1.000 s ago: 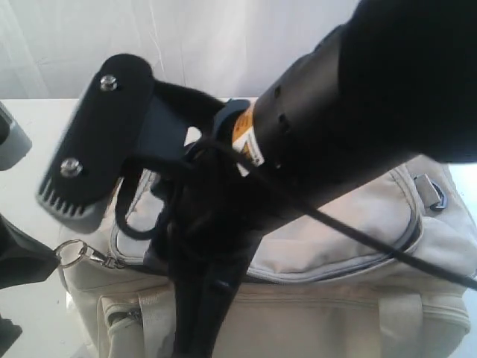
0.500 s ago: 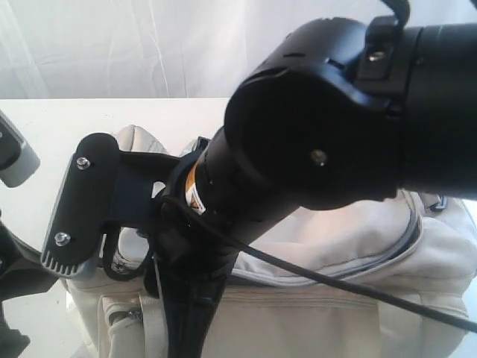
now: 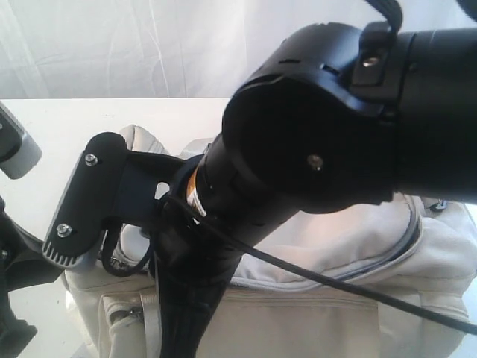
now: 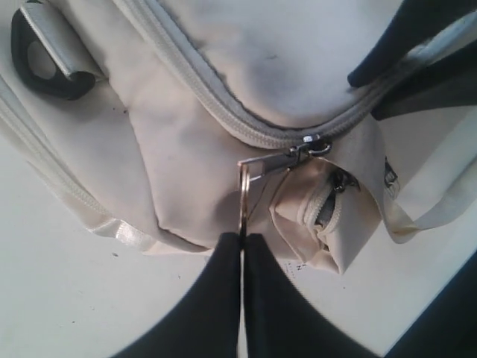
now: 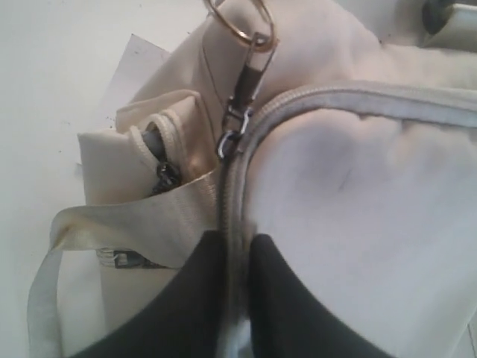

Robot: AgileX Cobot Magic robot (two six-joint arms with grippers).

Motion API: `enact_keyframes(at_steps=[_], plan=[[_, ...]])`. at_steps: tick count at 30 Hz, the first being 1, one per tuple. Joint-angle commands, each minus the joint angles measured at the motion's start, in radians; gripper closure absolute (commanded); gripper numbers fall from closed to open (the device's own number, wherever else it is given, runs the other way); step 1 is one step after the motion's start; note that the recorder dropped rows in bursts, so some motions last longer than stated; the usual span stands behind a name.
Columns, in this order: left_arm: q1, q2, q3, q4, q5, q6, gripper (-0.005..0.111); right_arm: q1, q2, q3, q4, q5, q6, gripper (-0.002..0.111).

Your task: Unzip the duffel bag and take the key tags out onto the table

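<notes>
Duffel bag (image 3: 358,246), one, zipped, is laid on the white tabletop (image 3: 67,119), with bare surface beyond its end. Two grippers are counted: the left gripper (image 4: 241,237) is clamped on the zipper-pull ring (image 4: 242,190), and the right gripper (image 5: 235,242) is pinched onto the zipper ridge (image 5: 358,93).

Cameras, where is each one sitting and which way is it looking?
Exterior view: off the arms, looking across the table and the duffel bag; the right arm fills most of it.
Left wrist view: rides the left wrist, looking down past the left gripper, shut on the zipper's metal ring.
Right wrist view: rides the right wrist, looking down past the right gripper, pinching the bag's zipper seam.
Shared: both wrist views show that ring and the small side pocket.
</notes>
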Motion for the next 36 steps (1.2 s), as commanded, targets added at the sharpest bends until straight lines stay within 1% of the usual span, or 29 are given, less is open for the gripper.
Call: enact_keyframes(at_steps=[1, 8, 16, 25, 30, 33, 36], plan=[[0.004, 0.000, 0.004, 0.018, 0.001, -0.010, 0.107, 0.002, -0.001, 0.028, 0.014, 0.000, 0.012, 0.108], [0.004, 0.029, -0.007, 0.026, 0.008, -0.020, 0.107, 0.002, -0.001, 0.046, 0.029, -0.008, 0.023, 0.108], [0.004, 0.127, -0.108, 0.057, 0.126, 0.016, 0.107, 0.002, -0.001, 0.046, 0.029, -0.004, 0.041, 0.108], [0.006, 0.191, -0.208, 0.050, 0.178, 0.065, 0.107, 0.002, -0.001, 0.046, 0.029, 0.008, 0.041, 0.108], [0.092, 0.227, -0.248, 0.047, 0.201, 0.107, 0.107, 0.002, -0.001, 0.046, 0.029, 0.008, 0.045, 0.108], [0.136, 0.236, -0.250, 0.035, 0.181, 0.136, 0.107, 0.002, -0.001, 0.046, 0.029, 0.012, 0.045, 0.108], [0.166, 0.242, -0.251, 0.027, 0.154, 0.183, 0.107, 0.002, -0.001, 0.046, 0.029, 0.012, 0.045, 0.108]])
